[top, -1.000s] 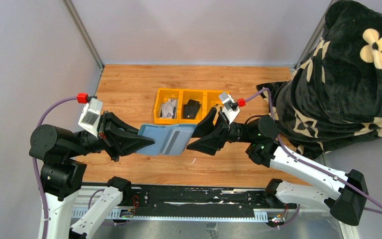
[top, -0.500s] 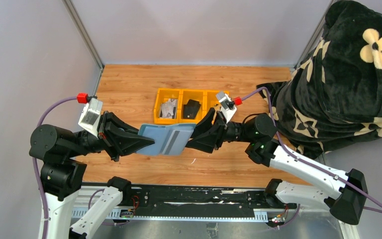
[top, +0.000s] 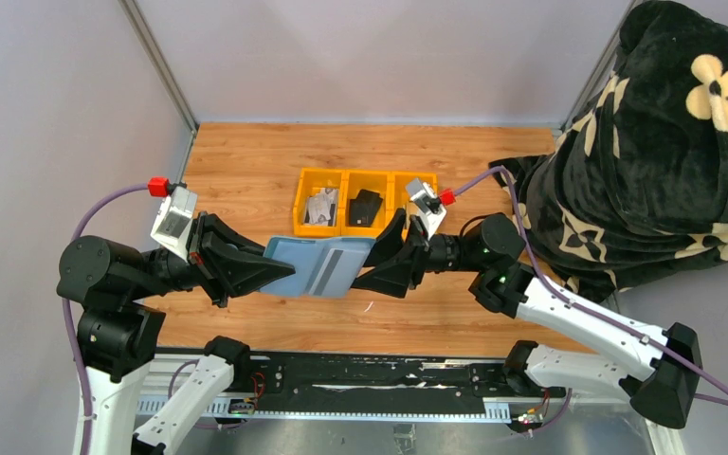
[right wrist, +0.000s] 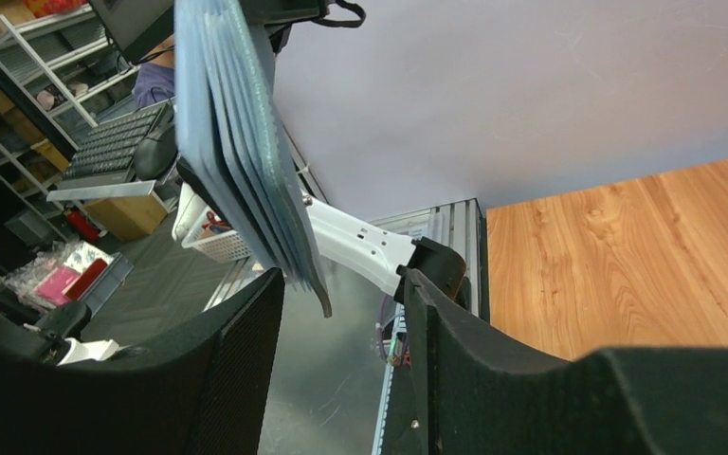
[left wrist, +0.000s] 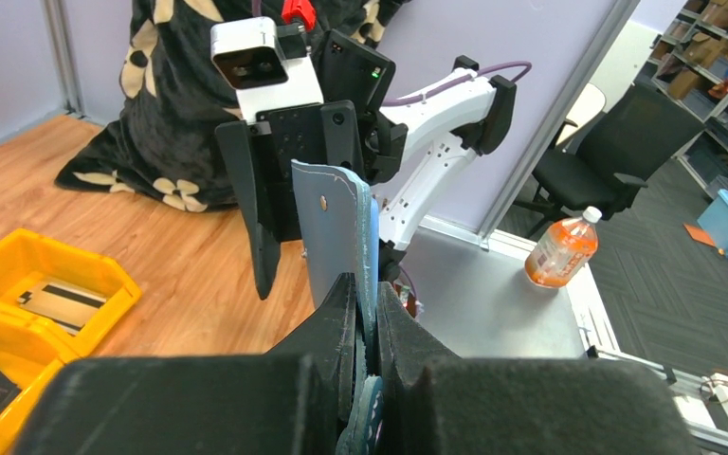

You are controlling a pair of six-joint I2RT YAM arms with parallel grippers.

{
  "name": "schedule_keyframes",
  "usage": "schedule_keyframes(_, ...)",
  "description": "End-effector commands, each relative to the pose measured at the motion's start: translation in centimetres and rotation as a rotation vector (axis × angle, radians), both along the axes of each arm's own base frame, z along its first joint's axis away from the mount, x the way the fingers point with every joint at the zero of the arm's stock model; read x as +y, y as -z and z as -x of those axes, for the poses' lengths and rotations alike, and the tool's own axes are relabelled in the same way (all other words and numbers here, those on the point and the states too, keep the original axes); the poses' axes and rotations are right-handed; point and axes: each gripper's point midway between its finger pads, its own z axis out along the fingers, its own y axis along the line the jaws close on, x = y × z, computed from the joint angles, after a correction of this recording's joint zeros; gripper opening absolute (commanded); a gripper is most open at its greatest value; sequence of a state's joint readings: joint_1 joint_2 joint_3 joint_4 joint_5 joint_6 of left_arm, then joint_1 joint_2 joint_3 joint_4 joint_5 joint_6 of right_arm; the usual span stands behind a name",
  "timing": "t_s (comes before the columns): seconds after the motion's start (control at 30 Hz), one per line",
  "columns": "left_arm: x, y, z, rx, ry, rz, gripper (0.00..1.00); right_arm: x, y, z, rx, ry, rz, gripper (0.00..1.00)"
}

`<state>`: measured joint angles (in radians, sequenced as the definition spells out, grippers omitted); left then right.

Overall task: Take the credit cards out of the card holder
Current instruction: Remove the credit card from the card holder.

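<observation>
- Flat blue-grey card holder (top: 318, 265), upright, slotted face to the front, hangs over the wood-grain table (top: 246, 161).
- Left pincer (top: 277, 271) clamps its left edge.
- Right pincer (top: 368, 267) gapes around the right edge, not touching.

bench (top: 246, 161): smooth wood | card holder (top: 318, 265): matt blue-grey | tray (top: 345, 172) behind card holder: shiny yellow plastic | blanket (top: 654, 161) right of card holder: fuzzy black cloth

Clad in white shells on the lower links of left arm (top: 104, 275) and right arm (top: 569, 318), toward the bottom of the top view; black round joints above. Wired with purple cables (top: 104, 200) ending in red connectors (top: 157, 186). Topped at each wrist by a white camera block (top: 172, 218). Tipped with black, wedge-shaped fingers (top: 246, 272).
</observation>
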<state>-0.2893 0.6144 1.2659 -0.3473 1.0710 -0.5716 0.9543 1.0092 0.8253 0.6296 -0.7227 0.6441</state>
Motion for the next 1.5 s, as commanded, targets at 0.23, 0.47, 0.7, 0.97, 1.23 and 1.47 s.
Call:
schedule_keyframes(0.23,0.2,-0.9,0.0,-0.034,-0.019,0.009,0.00,-1.4,-2.9,3.3,-0.125,-0.109,-0.076,0.35)
schedule_keyframes(0.47,0.2,-1.0,-0.3,-0.033,-0.028,0.012,0.00,-1.0,-3.4,3.1,-0.112,-0.100,-0.083,0.24)
schedule_keyframes(0.7,0.2,-1.0,-0.2,-0.035,-0.030,0.010,0.00,-1.0,-3.7,2.8,-0.107,-0.080,-0.083,0.14)
schedule_keyframes(0.97,0.1,-1.1,-0.3,-0.026,-0.027,0.015,0.00,-0.3,-3.7,1.8,-0.084,-0.016,-0.061,0.11)
schedule_keyframes(1.23,0.2,-0.9,-0.1,-0.026,-0.024,0.010,0.00,0.4,-4.8,0.6,-0.055,0.078,-0.066,0.38)
schedule_keyframes(1.47,0.2,-0.8,-0.1,-0.031,-0.027,0.008,0.00,0.6,-5.8,0.7,-0.059,0.111,-0.090,0.51)
